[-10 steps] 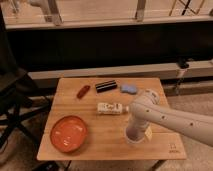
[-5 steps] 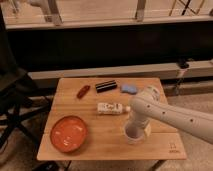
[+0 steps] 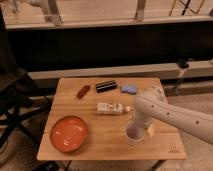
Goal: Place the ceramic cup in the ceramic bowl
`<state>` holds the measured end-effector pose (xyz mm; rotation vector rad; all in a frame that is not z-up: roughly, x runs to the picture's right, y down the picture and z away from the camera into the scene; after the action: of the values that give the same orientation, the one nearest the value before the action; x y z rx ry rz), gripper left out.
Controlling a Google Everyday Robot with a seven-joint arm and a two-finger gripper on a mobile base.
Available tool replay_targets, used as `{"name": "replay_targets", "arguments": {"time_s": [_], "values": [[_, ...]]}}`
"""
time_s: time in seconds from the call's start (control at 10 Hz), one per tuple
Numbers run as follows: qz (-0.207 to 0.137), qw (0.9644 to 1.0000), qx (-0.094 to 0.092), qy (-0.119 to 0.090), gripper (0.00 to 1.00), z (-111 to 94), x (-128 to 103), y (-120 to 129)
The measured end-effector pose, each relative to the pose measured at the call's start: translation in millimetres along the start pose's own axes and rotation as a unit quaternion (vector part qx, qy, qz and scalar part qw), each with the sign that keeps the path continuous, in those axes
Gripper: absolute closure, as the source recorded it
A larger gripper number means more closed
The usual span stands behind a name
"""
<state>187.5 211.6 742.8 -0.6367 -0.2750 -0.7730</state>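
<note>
The pincer is hovering right over the ceramic cup at lower right of the wooden counter; its state cannot be told. The ceramic bowl is sitting at lower left, holding nothing. A white bottle is lying at centre, its label unreadable.

Single view: high, looking down and forward over the table toward a dark wall and railing. Middle distance, whole tabletop in frame. Arm enters from the right edge; gripper over the cup at right front; bowl at left front
</note>
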Motion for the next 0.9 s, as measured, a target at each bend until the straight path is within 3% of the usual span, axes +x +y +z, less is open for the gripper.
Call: {"name": "replay_targets", "arguments": {"time_s": [0.9], "values": [[-0.003,0.9989,0.039,-0.024,0.2,-48.8,0.7,24.0]]}}
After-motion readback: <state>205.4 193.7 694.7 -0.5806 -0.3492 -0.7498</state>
